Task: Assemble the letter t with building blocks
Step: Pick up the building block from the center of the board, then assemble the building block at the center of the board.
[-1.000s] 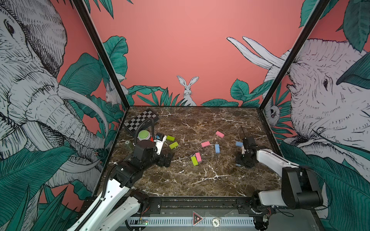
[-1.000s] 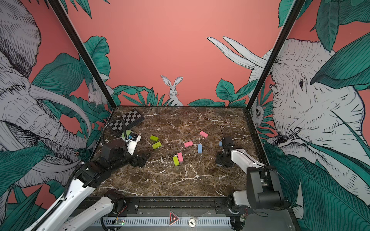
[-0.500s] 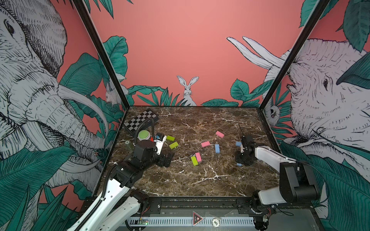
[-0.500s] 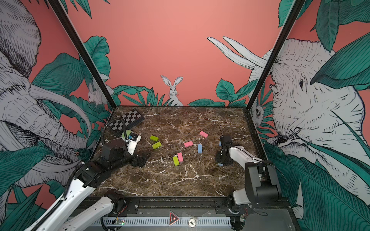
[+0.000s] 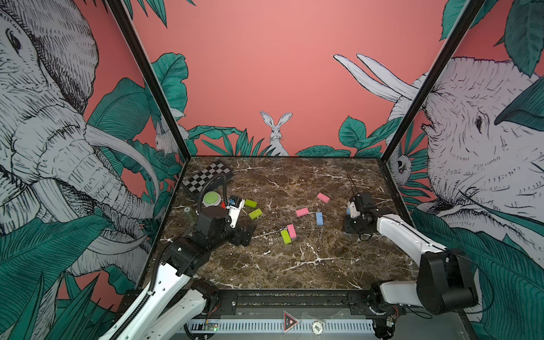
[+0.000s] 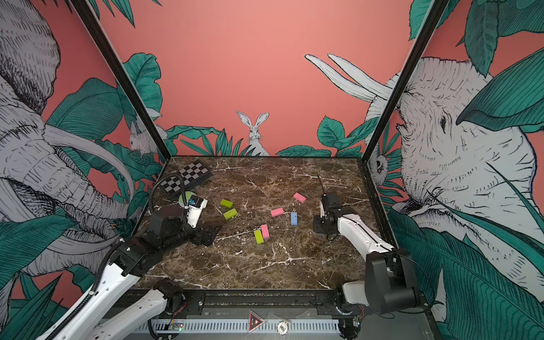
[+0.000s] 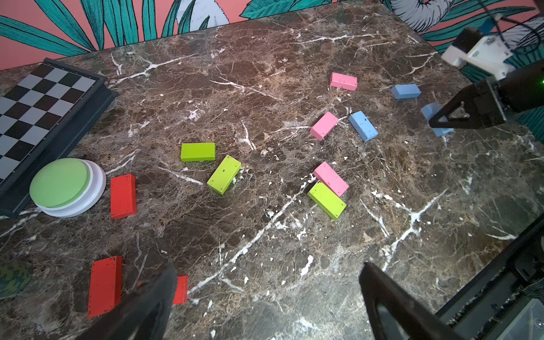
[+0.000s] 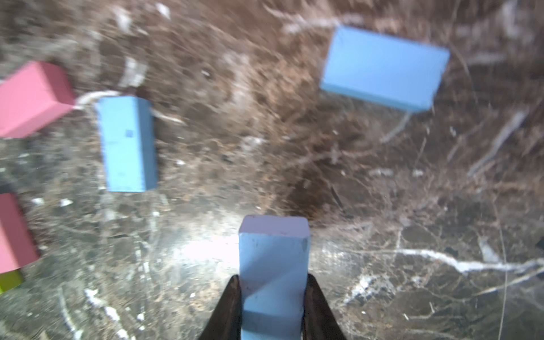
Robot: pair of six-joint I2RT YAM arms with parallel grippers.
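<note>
My right gripper (image 8: 273, 284) is shut on a light blue block (image 8: 273, 256) that sticks out ahead of its fingers, low over the table at the right. The left wrist view shows that grip too, on the light blue block (image 7: 430, 111). Two other light blue blocks (image 7: 406, 91) (image 7: 363, 125) lie nearby. Pink blocks (image 5: 323, 197) (image 5: 302, 211) and a pink and lime green pair (image 5: 288, 234) lie mid-table. Two lime green blocks (image 5: 250, 203) (image 5: 255, 213) lie left of centre. Red blocks (image 7: 123, 195) (image 7: 105, 285) lie by my left gripper (image 7: 268, 269), which is open and holds nothing.
A black-and-white chequered board (image 5: 207, 176) sits in the back left corner, with a round green-topped white button (image 5: 211, 198) in front of it. Patterned walls close in three sides. A black rail (image 5: 294, 297) runs along the front edge.
My right gripper has closed on the light blue block and moved slightly up and toward the back. The left arm has not moved.
</note>
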